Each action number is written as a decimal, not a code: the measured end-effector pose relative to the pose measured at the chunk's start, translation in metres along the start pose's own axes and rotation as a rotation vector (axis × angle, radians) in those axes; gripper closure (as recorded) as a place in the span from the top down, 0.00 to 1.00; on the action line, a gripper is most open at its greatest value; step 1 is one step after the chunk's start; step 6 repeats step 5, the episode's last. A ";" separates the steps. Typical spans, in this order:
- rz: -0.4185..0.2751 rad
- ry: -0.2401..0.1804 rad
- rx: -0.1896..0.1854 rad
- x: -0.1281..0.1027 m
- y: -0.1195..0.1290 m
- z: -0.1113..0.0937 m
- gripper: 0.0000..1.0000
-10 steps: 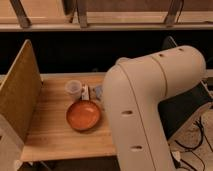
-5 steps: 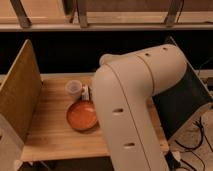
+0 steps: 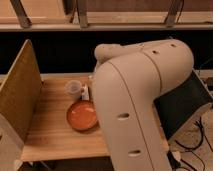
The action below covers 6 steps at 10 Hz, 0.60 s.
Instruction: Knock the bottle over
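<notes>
A: White-capped pale bottle point(image 3: 86, 92) status?
B: Upright on wooden desk point(image 3: 47, 130), at 3 o'clock of translucent cup point(image 3: 73, 89). Arm has swung left, covering more desk; tool hidden, shut.

the robot arm point(image 3: 135, 95) is pale cream-white with small dark oval holes along its shell; the gripper lies out of sight behind it. the table point(image 3: 50, 135) is light yellow-brown wood in narrow plank strips. the bowl point(image 3: 82, 115) is orange-red all over. the cup point(image 3: 73, 88) is translucent and whitish. the bottle point(image 3: 85, 92), in plain view left of the arm, is pale. the upright board point(image 3: 17, 95) at left is speckled tan. the backdrop is near black.
</notes>
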 end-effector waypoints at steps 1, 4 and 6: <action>0.051 0.002 -0.046 -0.016 0.015 -0.015 0.00; 0.315 -0.002 -0.198 -0.106 0.057 -0.065 0.00; 0.407 -0.004 -0.228 -0.134 0.062 -0.077 0.00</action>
